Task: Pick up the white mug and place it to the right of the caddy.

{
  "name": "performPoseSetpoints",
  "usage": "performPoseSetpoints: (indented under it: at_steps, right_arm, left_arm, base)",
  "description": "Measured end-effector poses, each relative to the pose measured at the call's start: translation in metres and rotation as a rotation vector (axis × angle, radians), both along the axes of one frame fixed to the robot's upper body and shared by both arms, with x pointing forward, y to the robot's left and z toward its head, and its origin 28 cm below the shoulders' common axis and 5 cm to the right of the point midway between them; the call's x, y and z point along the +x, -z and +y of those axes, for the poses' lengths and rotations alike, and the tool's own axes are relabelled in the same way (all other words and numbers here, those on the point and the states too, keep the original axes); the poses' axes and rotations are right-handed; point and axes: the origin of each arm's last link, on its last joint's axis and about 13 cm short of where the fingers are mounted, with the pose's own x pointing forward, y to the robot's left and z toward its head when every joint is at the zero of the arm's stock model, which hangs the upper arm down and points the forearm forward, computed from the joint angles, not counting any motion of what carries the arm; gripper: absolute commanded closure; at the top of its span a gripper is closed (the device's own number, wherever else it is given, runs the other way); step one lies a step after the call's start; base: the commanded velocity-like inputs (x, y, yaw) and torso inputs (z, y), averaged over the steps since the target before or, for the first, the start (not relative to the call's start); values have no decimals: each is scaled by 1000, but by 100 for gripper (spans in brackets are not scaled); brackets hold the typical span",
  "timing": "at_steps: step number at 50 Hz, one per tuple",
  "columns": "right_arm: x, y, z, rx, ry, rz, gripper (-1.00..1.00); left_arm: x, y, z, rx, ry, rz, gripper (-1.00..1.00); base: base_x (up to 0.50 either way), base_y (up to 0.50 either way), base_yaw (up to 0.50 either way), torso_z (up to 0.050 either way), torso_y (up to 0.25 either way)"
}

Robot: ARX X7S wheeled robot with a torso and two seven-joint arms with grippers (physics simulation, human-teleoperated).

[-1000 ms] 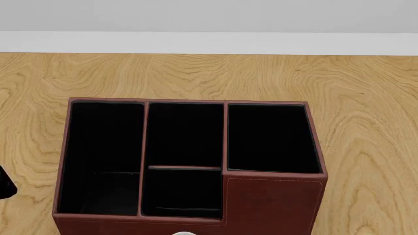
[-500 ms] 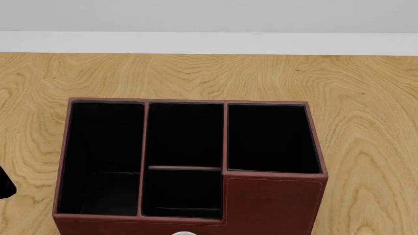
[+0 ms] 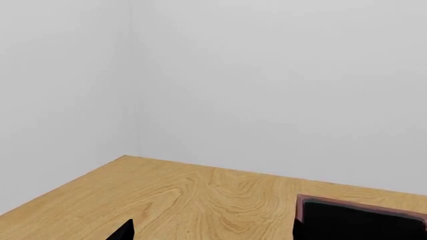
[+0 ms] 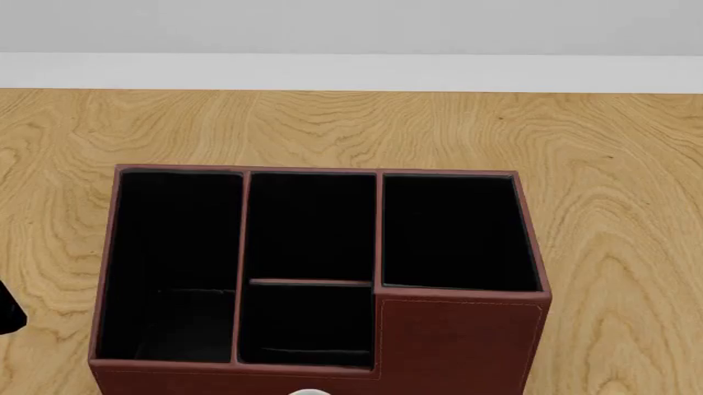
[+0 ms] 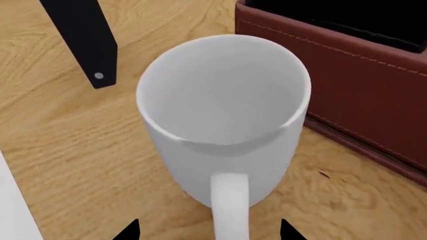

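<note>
The white mug point(image 5: 223, 115) stands upright on the wood beside the caddy point(image 5: 347, 85), its loop handle point(image 5: 230, 205) pointing back at the camera. My right gripper point(image 5: 209, 232) is open, with one dark fingertip on each side of the handle and clear of it. In the head view the caddy point(image 4: 462, 337) fills the middle, and only a white sliver of the mug point(image 4: 309, 392) peeks out below its near wall. My left gripper point(image 3: 210, 234) is open over bare wood, holding nothing, with a corner of the caddy point(image 3: 360, 212) beside it.
A black bar with a small rivet point(image 5: 83, 40) slants over the table beyond the mug. A white edge point(image 5: 10, 200) runs along one side of the right wrist view. A black part of the left arm point(image 4: 9, 309) shows left of the caddy. The wooden table point(image 4: 615, 164) ends at a white wall.
The black part of the left arm at the head view's left edge has slid slightly further out of view. The caddy and the mug sliver have not moved.
</note>
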Motion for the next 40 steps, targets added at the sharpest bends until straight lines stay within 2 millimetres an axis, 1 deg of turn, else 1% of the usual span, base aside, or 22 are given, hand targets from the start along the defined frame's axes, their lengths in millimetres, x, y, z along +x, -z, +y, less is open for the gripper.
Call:
performPoseSetpoints:
  at_steps: [14, 15, 19, 32, 40]
  right_arm:
    - [1, 3, 0, 1, 1, 0, -100]
    - [1, 3, 0, 0, 2, 0, 100]
    - [6, 3, -2, -31, 28, -33, 100]
    - [3, 3, 0, -37, 36, -28, 100]
    - [-2, -2, 0, -41, 30, -39, 100]
  left_arm:
    - [0, 0, 0, 0, 0, -1, -100]
    - [0, 0, 0, 0, 0, -1, -100]
    - [-1, 0, 0, 0, 0, -1, -100]
    - [-1, 0, 0, 0, 0, -3, -100]
    - [-1, -1, 0, -1, -2, -4, -100]
  base:
    - [0, 0, 0, 0, 0]
    - [0, 0, 0, 0, 0]
    - [0, 0, 0, 0, 0]
    - [0, 0, 0, 0, 0]
    - [0, 0, 0, 0, 0]
